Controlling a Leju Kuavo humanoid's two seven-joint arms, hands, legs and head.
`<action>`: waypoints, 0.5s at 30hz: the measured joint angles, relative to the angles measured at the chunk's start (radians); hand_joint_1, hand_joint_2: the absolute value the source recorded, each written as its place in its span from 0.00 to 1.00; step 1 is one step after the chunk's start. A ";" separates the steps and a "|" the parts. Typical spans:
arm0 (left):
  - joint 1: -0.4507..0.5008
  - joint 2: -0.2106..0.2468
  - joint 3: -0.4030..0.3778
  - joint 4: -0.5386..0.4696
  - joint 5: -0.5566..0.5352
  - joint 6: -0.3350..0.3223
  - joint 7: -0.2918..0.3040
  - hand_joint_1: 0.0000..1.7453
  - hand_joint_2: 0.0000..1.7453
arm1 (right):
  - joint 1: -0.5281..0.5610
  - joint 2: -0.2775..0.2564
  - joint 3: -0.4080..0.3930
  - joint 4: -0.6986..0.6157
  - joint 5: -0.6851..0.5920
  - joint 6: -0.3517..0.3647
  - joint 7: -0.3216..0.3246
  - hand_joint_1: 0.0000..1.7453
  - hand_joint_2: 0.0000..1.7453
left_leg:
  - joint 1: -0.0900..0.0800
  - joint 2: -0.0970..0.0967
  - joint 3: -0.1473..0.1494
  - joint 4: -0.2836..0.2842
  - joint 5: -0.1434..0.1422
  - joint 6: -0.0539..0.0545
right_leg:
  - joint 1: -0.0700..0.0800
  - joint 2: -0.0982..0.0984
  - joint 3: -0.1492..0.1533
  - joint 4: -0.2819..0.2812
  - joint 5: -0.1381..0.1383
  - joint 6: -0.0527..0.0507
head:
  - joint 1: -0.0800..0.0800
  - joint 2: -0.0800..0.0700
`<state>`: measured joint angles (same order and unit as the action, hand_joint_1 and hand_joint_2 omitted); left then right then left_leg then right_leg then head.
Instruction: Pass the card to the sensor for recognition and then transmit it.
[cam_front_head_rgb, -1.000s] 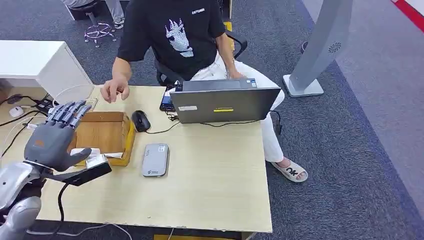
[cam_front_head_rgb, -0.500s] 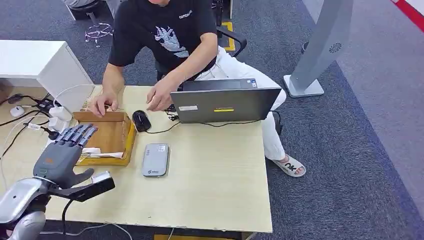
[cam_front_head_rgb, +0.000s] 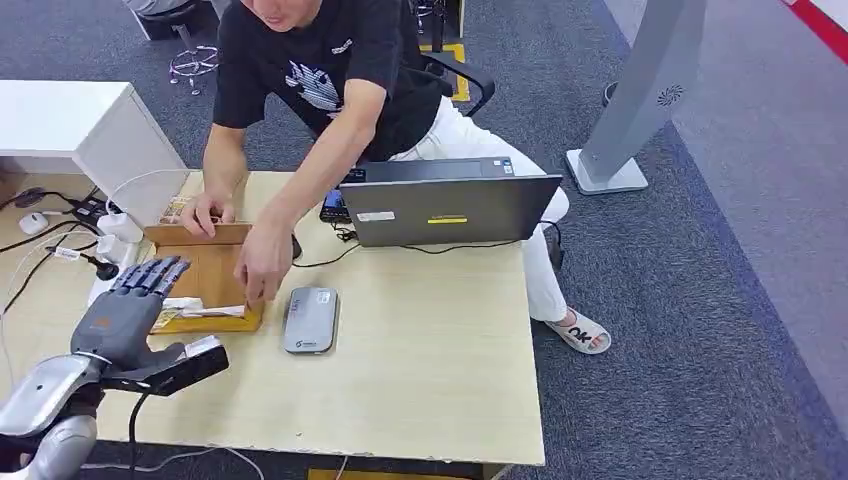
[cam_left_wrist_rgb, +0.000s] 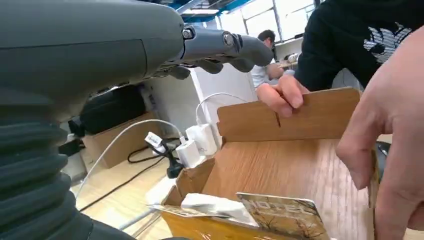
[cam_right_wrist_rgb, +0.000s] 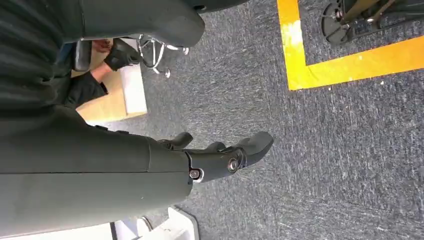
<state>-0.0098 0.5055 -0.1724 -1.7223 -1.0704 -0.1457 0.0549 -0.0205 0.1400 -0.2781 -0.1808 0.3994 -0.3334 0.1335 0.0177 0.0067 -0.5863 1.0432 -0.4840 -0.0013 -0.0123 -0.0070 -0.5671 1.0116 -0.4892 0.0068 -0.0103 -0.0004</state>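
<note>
Left hand (cam_front_head_rgb: 125, 312) spread wide, empty, lower left of frame beside wooden tray (cam_front_head_rgb: 212, 275). Card (cam_left_wrist_rgb: 285, 215) lies at tray's near edge. Person's hand (cam_front_head_rgb: 263, 262) crowds it; best wait, then pinch the card's edge.

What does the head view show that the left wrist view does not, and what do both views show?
The head view alone shows the laptop, the grey card reader lying flat on the table, and the floor stand. Both views show a picture card leaning at the tray's near edge. Both show the wooden tray, the person's hands on it, and the left hand beside it, fingers apart.
</note>
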 joint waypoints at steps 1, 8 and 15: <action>-0.003 0.000 0.000 0.004 0.000 -0.002 0.004 0.00 1.00 | 0.000 0.000 0.000 0.000 0.001 0.000 0.000 0.00 1.00 | 0.000 0.000 0.000 0.000 0.000 0.000 | 0.000 0.000 0.000 0.000 0.000 0.000 | 0.000 0.000; -0.063 -0.017 0.000 0.089 -0.003 -0.011 0.019 0.00 1.00 | -0.001 0.000 0.000 0.000 0.013 0.002 0.000 0.00 1.00 | 0.000 0.000 0.000 0.000 0.000 0.000 | 0.000 0.000 0.000 0.000 0.000 0.000 | 0.000 0.000; -0.093 -0.039 0.000 0.151 -0.005 -0.007 0.030 0.00 1.00 | -0.002 0.000 0.000 0.000 0.020 0.005 0.002 0.00 1.00 | 0.000 0.000 0.000 0.000 0.000 0.000 | 0.000 0.000 0.000 0.000 0.000 0.000 | 0.000 0.000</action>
<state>-0.1032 0.4662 -0.1724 -1.5713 -1.0754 -0.1530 0.0851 -0.0221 0.1400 -0.2781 -0.1808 0.4192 -0.3281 0.1358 0.0177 0.0069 -0.5863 1.0432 -0.4839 -0.0013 -0.0123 -0.0069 -0.5670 1.0116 -0.4890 0.0066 -0.0103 -0.0004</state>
